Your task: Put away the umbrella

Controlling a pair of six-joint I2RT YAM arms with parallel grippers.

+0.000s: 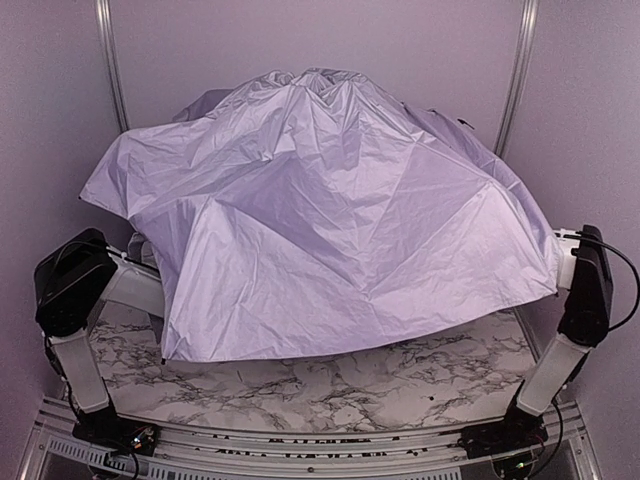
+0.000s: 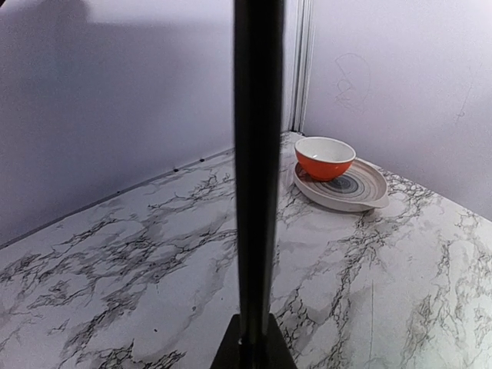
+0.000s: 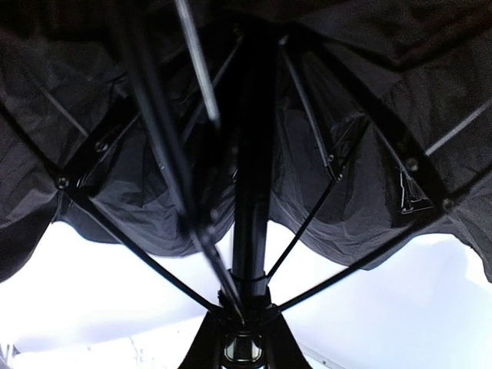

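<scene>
The umbrella [image 1: 320, 210] is half open, and its crumpled pale lavender canopy covers most of the table. Both grippers are hidden under it in the top view. In the left wrist view my left gripper [image 2: 254, 350] is shut on the thin black shaft [image 2: 257, 154], which runs straight up the frame. In the right wrist view my right gripper [image 3: 244, 338] is shut around the runner hub [image 3: 244, 296], where the black ribs meet. The black lining [image 3: 369, 115] hangs above it. The handle is out of view.
An orange bowl [image 2: 324, 157] sits on a striped plate [image 2: 361, 192] in the table's far corner by the walls. The marble table [image 1: 350, 385] shows bare in front of the canopy. The left arm [image 1: 75, 280] and right arm [image 1: 585, 290] flank the umbrella.
</scene>
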